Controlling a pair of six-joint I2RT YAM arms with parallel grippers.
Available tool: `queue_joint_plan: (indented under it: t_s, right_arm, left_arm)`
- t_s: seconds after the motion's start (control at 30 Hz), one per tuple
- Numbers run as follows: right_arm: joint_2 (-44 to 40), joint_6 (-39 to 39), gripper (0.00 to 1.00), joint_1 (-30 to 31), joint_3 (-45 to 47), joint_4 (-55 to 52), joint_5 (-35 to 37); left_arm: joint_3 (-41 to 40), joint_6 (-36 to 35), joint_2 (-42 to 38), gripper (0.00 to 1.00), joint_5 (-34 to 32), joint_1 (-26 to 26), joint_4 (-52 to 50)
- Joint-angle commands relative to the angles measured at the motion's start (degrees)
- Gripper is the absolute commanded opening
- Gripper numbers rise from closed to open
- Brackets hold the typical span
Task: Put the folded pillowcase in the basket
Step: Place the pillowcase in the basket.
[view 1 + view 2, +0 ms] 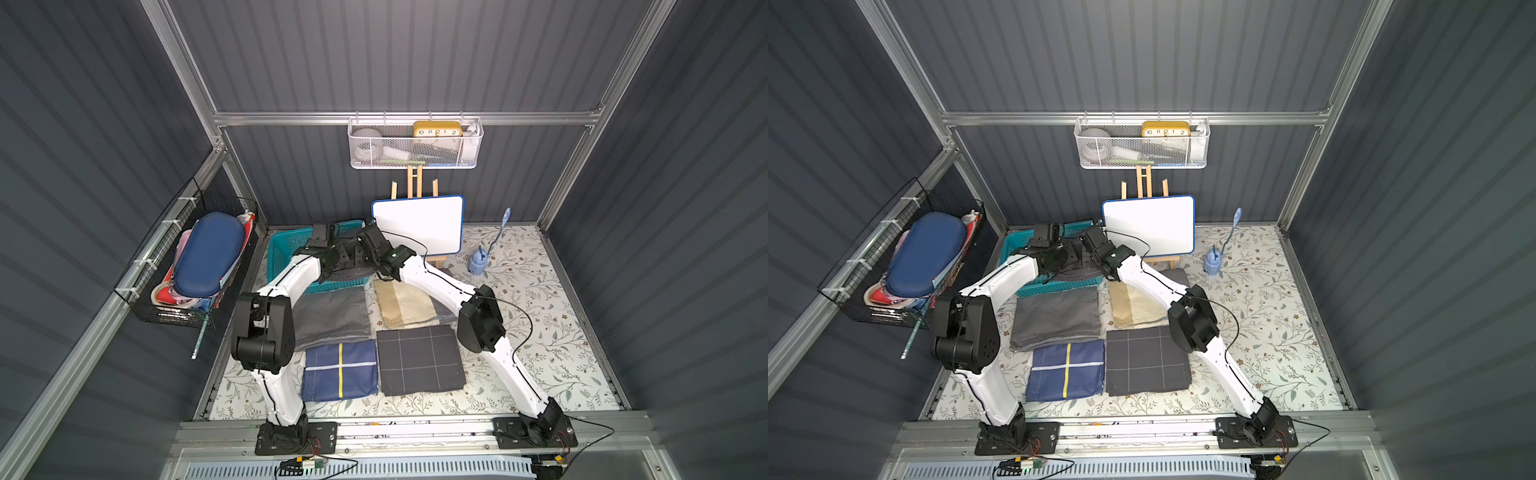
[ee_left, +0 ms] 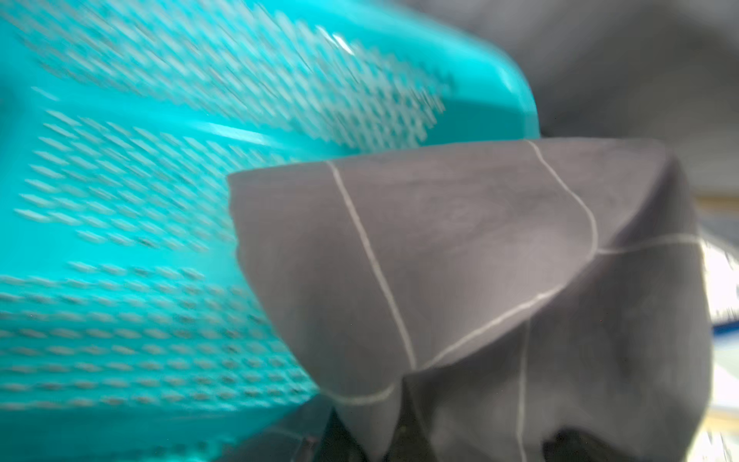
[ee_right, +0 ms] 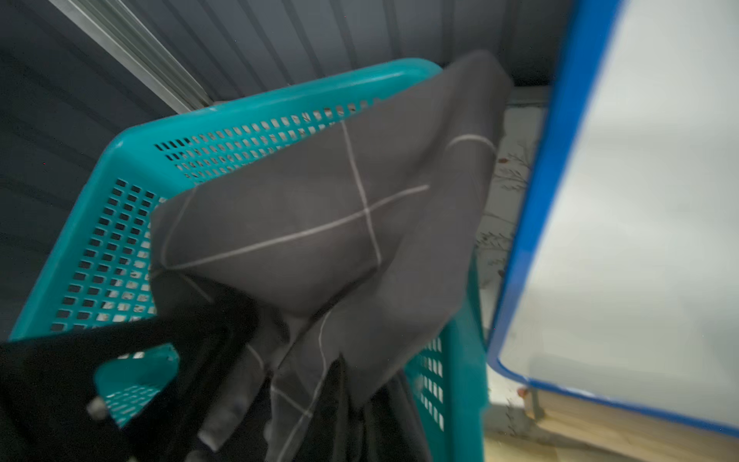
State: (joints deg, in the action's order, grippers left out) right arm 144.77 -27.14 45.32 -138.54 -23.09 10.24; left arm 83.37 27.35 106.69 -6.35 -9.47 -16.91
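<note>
Basket (image 1: 279, 259) sat at back-left of the mat (image 1: 540, 332), next to the whiteboard (image 1: 417, 224). L gripper (image 2: 452, 444) & R gripper (image 3: 328, 420) were both clamped on the pillowcase (image 3: 320, 224), dark grey w/ thin white lines. It hung bunched btw them over the basket's opening, one corner up near the far rim. Couldn't tell if it touched the bottom. Four other folded cloths (image 1: 332, 318) lay on the mat in front of the basket.
</note>
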Motion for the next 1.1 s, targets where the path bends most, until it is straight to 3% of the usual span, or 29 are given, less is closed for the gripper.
queue_joint_plan:
  t_s: [0.0, 0.13, 0.33, 0.83, 0.93, 1.07]
  right_arm:
    - [4.32, 1.57, 0.0, -0.14, -4.66, 5.31, -4.91]
    - [9.99, 0.74, 0.0, -0.06, -9.51, 10.63, -9.72]
    - [18.09, -1.63, 0.0, -0.06, -17.63, 13.62, -10.85]
    - [19.49, -2.56, 0.0, 0.47, -18.29, 11.43, -6.96]
    - [19.88, -2.48, 0.09, 0.47, -18.69, 10.51, -5.82]
    - [19.25, -1.53, 0.3, 0.47, -18.64, 9.45, -4.3]
  left_arm:
    - [5.32, -2.47, 2.52, 0.0, -3.8, 2.53, -1.81]
    - [9.78, -3.62, 6.47, 0.0, -6.25, 3.54, -2.62]
    - [12.99, -3.63, 10.55, 0.0, -7.21, 5.32, -4.3]
    - [13.17, -2.79, 16.17, 0.0, -7.19, 8.07, -6.25]
    - [13.22, -2.57, 16.35, 0.0, -7.85, 8.05, -6.58]
    - [14.19, -3.16, 17.25, 0.0, -8.88, 8.08, -6.95]
